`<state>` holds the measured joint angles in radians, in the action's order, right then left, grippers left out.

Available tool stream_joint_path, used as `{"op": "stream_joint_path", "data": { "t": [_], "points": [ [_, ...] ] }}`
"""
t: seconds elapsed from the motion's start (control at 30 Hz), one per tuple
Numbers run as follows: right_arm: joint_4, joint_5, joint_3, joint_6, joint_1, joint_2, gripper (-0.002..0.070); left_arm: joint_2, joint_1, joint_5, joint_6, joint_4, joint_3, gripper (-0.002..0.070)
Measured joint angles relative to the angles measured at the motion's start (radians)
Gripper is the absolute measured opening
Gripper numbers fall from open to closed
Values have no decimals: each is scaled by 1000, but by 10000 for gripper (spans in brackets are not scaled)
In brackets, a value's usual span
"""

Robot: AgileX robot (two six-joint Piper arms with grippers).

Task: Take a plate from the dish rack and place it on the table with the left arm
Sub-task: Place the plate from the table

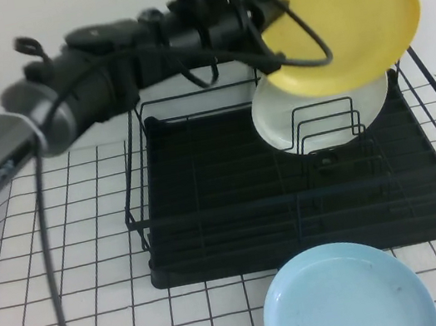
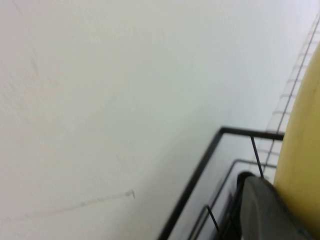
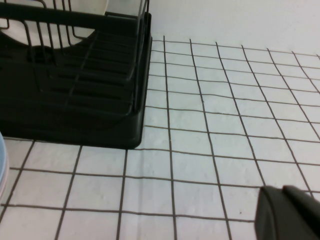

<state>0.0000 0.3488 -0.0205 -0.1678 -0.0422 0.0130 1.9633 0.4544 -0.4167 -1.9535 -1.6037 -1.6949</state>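
Plate (image 1: 343, 23) gripped in left hand (image 1: 253, 17), above rack (image 1: 294, 209).

Round yellow plastic plate (image 1: 345, 18) tilted, lifted clear above the black wire dish rack (image 1: 292, 200), held at its left rim by the left end effector (image 1: 245, 6). Rack sits on white grid-cloth surface (image 1: 67, 265).

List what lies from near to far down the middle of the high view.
Blue plate on the table → dish rack → white plate standing in it → yellow plate held aloft by the left gripper. The right gripper shows only in its wrist view.
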Motion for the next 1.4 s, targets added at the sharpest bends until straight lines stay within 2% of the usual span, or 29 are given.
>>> {"op": "stream_joint_path", "data": {
  "t": [0.2,0.37,0.5,0.7,0.83,0.9,1.0,1.17,1.4],
  "points": [
    [0,0,0,0,0,0,-4,-144,0,-4,35,-5,-2,56],
    [0,0,0,0,0,0,-4,-255,0,-8,187,16,-2,56],
    [0,0,0,0,0,0,-4,-321,-2,-55,451,135,-6,56],
    [0,0,0,0,0,0,-4,-361,-2,-278,985,463,-8,56],
    [0,0,0,0,0,0,-4,-347,-2,-462,1236,662,-8,56],
    [0,0,0,0,0,0,-4,-331,-2,-550,1313,739,-8,56],
    [0,0,0,0,0,0,-4,-312,-2,-669,1371,804,-4,56],
    [0,0,0,0,0,0,-4,-310,-2,-733,1397,819,96,56],
    [0,0,0,0,0,0,-4,-308,10,-605,1399,763,377,56]
  ]
}}
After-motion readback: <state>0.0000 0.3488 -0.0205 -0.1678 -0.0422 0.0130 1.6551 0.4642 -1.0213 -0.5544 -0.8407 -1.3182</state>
